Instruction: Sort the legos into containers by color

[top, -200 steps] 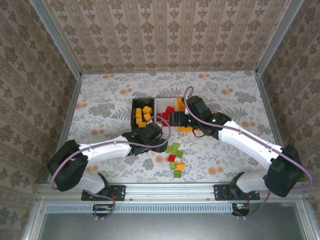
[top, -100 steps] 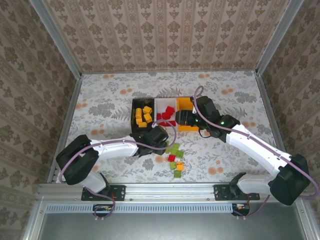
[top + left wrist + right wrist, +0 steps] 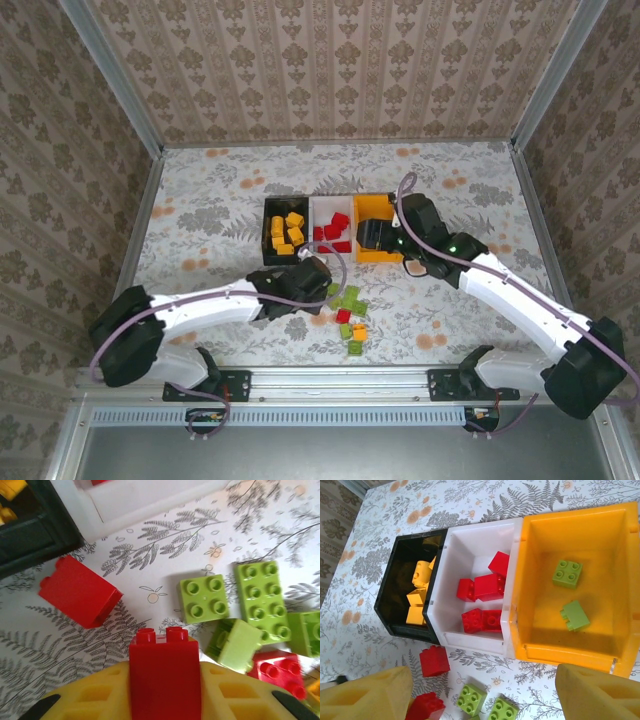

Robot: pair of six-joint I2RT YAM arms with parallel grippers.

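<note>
- Left gripper (image 3: 165, 680) has closed over the last second. It is now clamped on a red brick (image 3: 165, 665) just in front of the bins, at the left edge of the loose pile, studs pointing away from the wrist.
- Right gripper (image 3: 485, 700) has shifted right, from the white/orange bin border to above the near wall of the orange bin (image 3: 570, 657). Its jaws are wide apart with nothing between them.
- Bins sit in a touching row:
  - The black bin (image 3: 400, 615) holds yellow bricks (image 3: 417, 600).
  - The white bin (image 3: 470, 537) holds red bricks (image 3: 487, 587).
  - The orange bin holds two green bricks (image 3: 567, 573).
- Loose on the table (image 3: 165, 545):
  - A second red brick (image 3: 80, 592) lies near the black bin's corner.
  - A green cluster (image 3: 204, 598) lies right of the held brick.
  - Another red one (image 3: 275, 672) touches that cluster.
</note>
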